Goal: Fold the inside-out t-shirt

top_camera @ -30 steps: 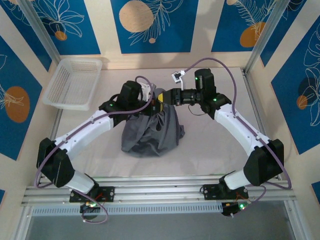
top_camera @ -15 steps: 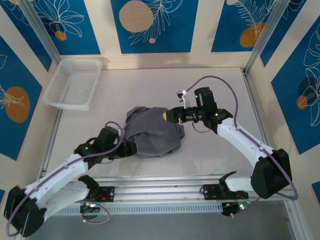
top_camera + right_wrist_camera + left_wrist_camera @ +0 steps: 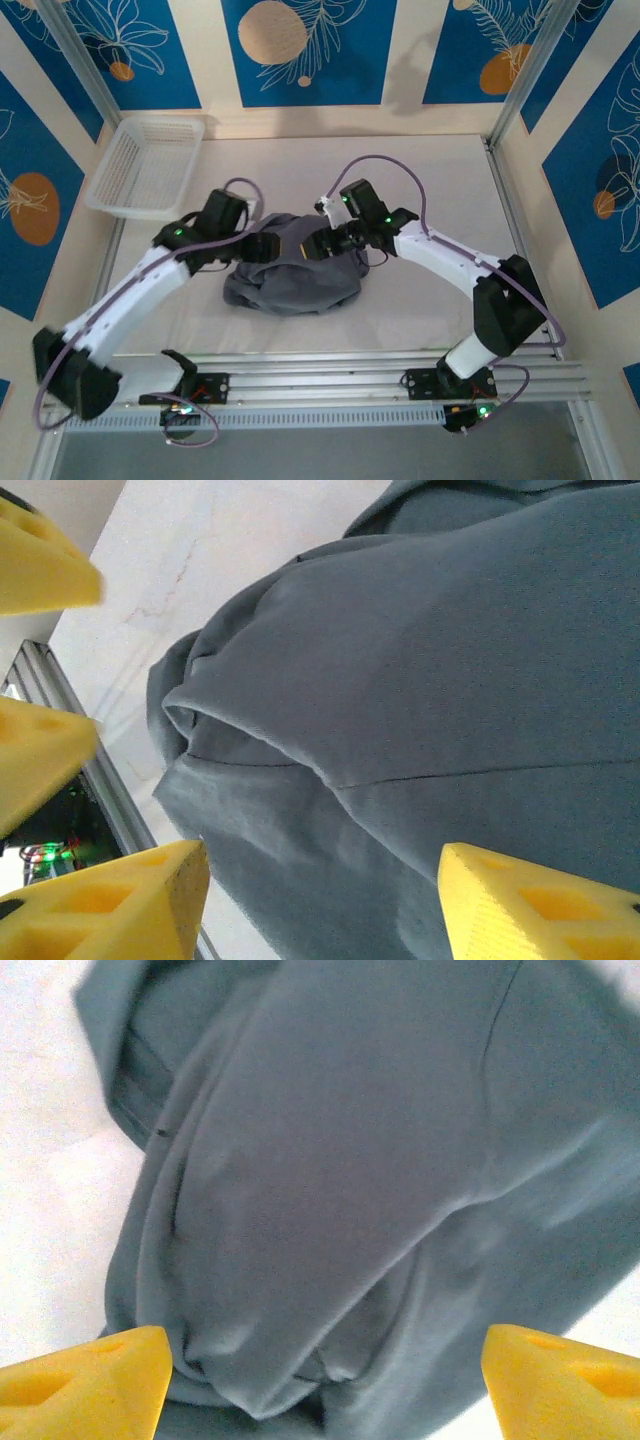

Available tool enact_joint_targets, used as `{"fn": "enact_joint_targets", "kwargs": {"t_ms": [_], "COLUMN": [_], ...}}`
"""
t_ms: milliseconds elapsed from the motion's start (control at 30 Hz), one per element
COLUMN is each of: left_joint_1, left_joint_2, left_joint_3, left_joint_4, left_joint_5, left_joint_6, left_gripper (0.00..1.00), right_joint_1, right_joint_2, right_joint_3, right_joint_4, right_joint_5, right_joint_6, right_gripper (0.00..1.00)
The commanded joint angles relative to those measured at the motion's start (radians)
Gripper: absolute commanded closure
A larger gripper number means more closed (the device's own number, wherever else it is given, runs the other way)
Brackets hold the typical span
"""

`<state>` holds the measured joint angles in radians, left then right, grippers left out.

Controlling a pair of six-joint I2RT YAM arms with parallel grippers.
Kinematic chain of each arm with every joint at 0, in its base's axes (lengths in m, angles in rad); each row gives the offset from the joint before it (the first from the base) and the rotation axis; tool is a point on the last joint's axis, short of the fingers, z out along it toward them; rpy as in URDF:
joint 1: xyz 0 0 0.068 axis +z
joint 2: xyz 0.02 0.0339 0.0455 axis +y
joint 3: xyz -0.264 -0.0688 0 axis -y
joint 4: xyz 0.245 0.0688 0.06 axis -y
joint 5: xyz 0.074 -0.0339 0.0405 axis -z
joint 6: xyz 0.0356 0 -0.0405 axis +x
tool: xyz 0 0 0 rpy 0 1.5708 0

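Note:
The inside-out t-shirt [image 3: 298,283] lies in a crumpled slate-grey heap near the middle of the white table [image 3: 440,175]. My left gripper [image 3: 267,247] hovers at the heap's upper left edge, jaws wide open. In the left wrist view the t-shirt [image 3: 340,1160] shows folds and a seam, with the left gripper [image 3: 325,1390] open above it and nothing pinched. My right gripper [image 3: 313,246] hangs over the top of the heap, facing the left one. In the right wrist view the right gripper [image 3: 320,905] is open over the grey t-shirt [image 3: 450,680].
A white lattice basket [image 3: 150,165] stands at the table's back left corner. Aluminium rails [image 3: 330,375] run along the near edge, and a post stands at the back right. The left gripper's yellow fingers [image 3: 40,570] appear at the left of the right wrist view.
The shirt, held up bunched between both grippers a second ago, now lies in a heap. The left gripper opened, swung out to the near left and returned. The right gripper came down over the heap.

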<state>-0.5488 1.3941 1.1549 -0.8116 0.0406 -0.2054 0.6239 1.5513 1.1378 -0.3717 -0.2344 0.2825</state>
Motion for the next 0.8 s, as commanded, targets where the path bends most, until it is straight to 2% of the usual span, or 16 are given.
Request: {"fn": "enact_joint_targets", "kwargs": {"t_ms": [0, 67, 133, 167, 233, 300, 433, 567, 667, 767], "left_joint_1": [0.018, 0.039, 0.046, 0.045, 0.047, 0.049, 0.072, 0.083, 0.088, 0.092], "left_joint_2": [0.071, 0.121, 0.169, 0.185, 0.203, 0.188, 0.156, 0.124, 0.115, 0.121], "left_joint_3": [0.045, 0.05, 0.052, 0.057, 0.077, 0.095, 0.146, 0.212, 0.245, 0.268], "left_joint_4": [-0.053, -0.022, 0.014, 0.026, 0.032, 0.041, 0.022, -0.008, 0.003, 0.02], "left_joint_5": [0.031, 0.104, 0.134, 0.144, 0.162, 0.179, 0.283, 0.361, 0.42, 0.442], "left_joint_6": [0.211, 0.2, 0.176, 0.17, 0.157, 0.134, 0.082, 0.009, -0.069, -0.134], "left_gripper": [0.19, 0.21, 0.29, 0.37, 0.6, 1.0, 1.0, 1.0, 1.0, 1.0], "right_joint_1": [-0.005, -0.004, -0.002, -0.001, 0.002, 0.006, 0.02, 0.066, 0.087, 0.096], "right_joint_2": [-0.055, -0.074, -0.088, -0.095, -0.109, -0.13, -0.183, -0.236, -0.202, -0.128], "right_joint_3": [-0.041, -0.06, -0.074, -0.082, -0.096, -0.117, -0.196, -0.307, -0.304, -0.261], "right_joint_4": [0.0, 0.01, 0.012, 0.012, 0.022, 0.047, 0.173, 0.408, 0.515, 0.571], "right_joint_5": [0.012, 0.0, 0.006, 0.015, 0.032, 0.047, 0.057, 0.099, 0.124, 0.106], "right_joint_6": [-0.018, -0.015, -0.007, -0.001, 0.006, -0.004, -0.064, -0.164, -0.094, 0.068], "right_gripper": [0.37, 0.37, 0.37, 0.37, 0.37, 0.38, 0.39, 0.4, 0.4, 0.39]}}
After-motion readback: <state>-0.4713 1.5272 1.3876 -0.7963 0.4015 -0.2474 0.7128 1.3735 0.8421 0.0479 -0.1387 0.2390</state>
